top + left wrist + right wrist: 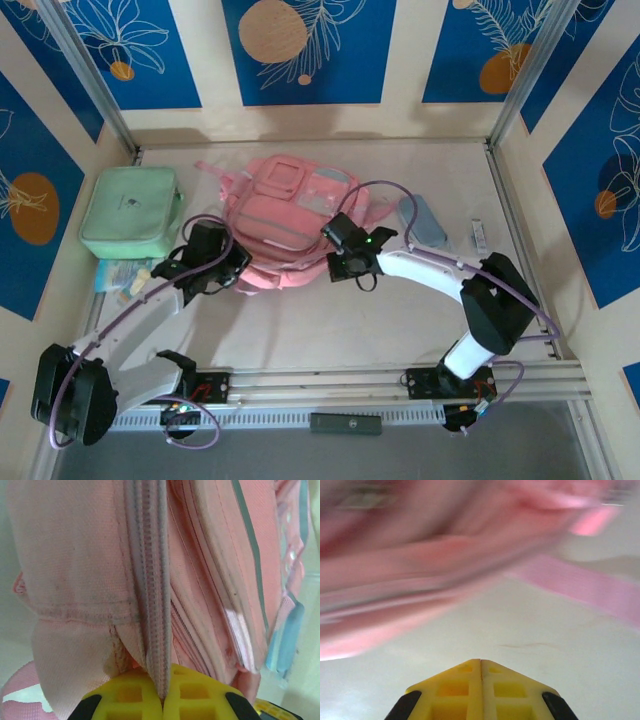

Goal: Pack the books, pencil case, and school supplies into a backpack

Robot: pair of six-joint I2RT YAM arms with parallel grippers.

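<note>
The pink backpack (290,205) lies flat in the middle of the table. My left gripper (238,266) is at its near left edge, shut on the grey zipper strip (150,580) of the backpack (75,555), which runs down between the yellow fingertips (130,695). At the bag's near right edge my right gripper (336,266) hangs just above the bare table, shut with nothing between its fingers (460,680); the blurred backpack (420,580) lies beyond it. The grey-blue pencil case (422,220) lies right of the backpack. The books are out of view.
A mint green square bag (130,210) sits at the left, with some pale blue items (120,272) at its near side. A small white object (480,236) lies right of the pencil case. A pink strap (585,587) trails on the table. Walls close in the sides.
</note>
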